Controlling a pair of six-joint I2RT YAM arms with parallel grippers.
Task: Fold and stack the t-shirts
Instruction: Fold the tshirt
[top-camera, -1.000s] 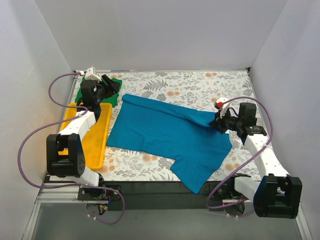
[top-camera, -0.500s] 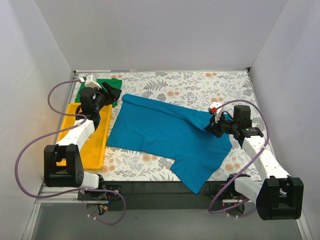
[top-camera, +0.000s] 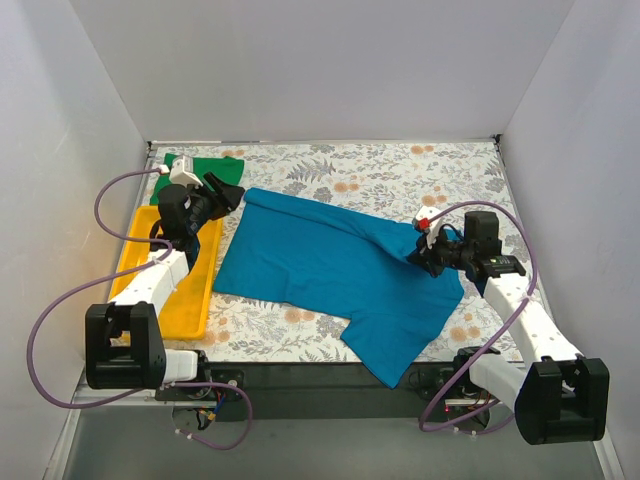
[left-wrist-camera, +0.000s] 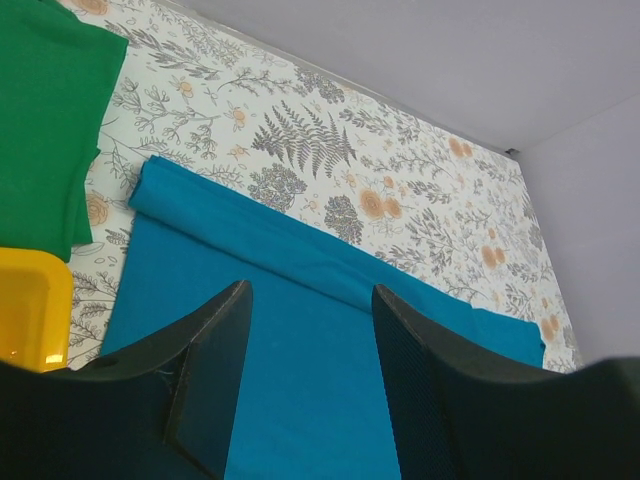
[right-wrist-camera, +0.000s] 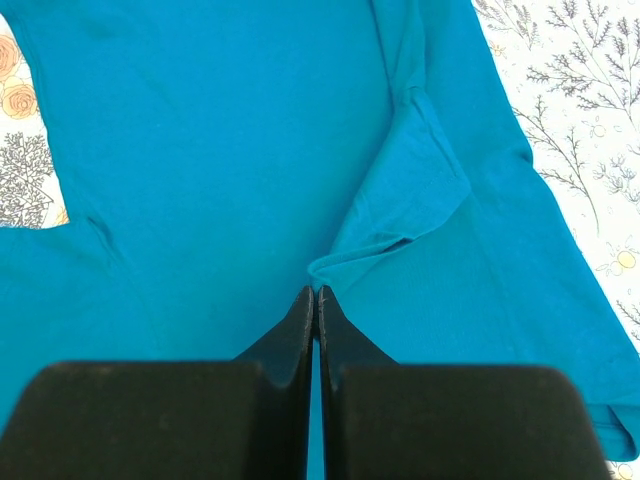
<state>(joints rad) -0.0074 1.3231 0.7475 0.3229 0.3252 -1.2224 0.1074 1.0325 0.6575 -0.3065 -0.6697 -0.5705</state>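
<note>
The teal-blue t-shirt (top-camera: 320, 270) lies spread on the floral table, its far edge rolled over. The bright green t-shirt (top-camera: 205, 165) lies bunched at the far left corner. My left gripper (top-camera: 228, 193) is open and empty, hovering by the teal shirt's far left corner; in the left wrist view it (left-wrist-camera: 310, 290) frames the teal shirt (left-wrist-camera: 300, 330), with the green shirt (left-wrist-camera: 40, 120) to the left. My right gripper (top-camera: 418, 252) is shut on a raised fold of the teal shirt at its right side, also seen in the right wrist view (right-wrist-camera: 317, 290).
A yellow plastic tray (top-camera: 180, 290) lies along the left edge under my left arm, its corner in the left wrist view (left-wrist-camera: 30, 300). White walls enclose the table on three sides. The teal shirt's lower part hangs over the near table edge (top-camera: 390, 365).
My left gripper has drawn back from the green shirt toward the teal shirt's corner. My right gripper has shifted slightly left with the pinched fold.
</note>
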